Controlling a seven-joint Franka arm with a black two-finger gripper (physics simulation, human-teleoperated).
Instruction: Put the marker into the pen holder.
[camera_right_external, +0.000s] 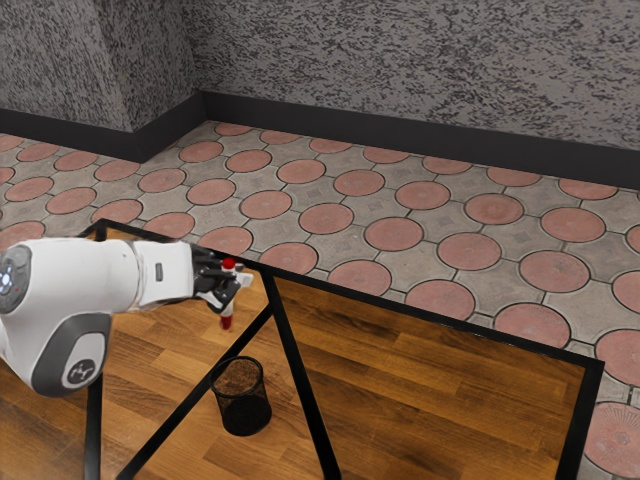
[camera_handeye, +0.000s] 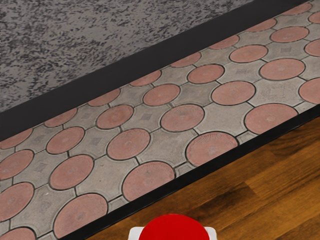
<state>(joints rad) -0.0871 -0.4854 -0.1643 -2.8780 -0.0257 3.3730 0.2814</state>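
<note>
My gripper (camera_right_external: 232, 283) is at the end of the arm in the exterior view, shut on the marker (camera_right_external: 226, 322). One red end of the marker shows above the fingers and the other hangs below them, roughly upright. The pen holder (camera_right_external: 241, 400), a black mesh cup, stands upright on the table, below the marker and nearer the exterior view's camera; the two are apart. In the wrist view the red end of the marker (camera_handeye: 174, 229) is at the lower edge, between the pale fingertips of my gripper (camera_handeye: 173, 234).
The wooden table (camera_right_external: 430, 370) has a black frame and black strips crossing its top. Its far edge runs close behind the hand, with a tiled floor (camera_right_external: 325, 218) and a grey wall (camera_right_external: 400, 60) beyond.
</note>
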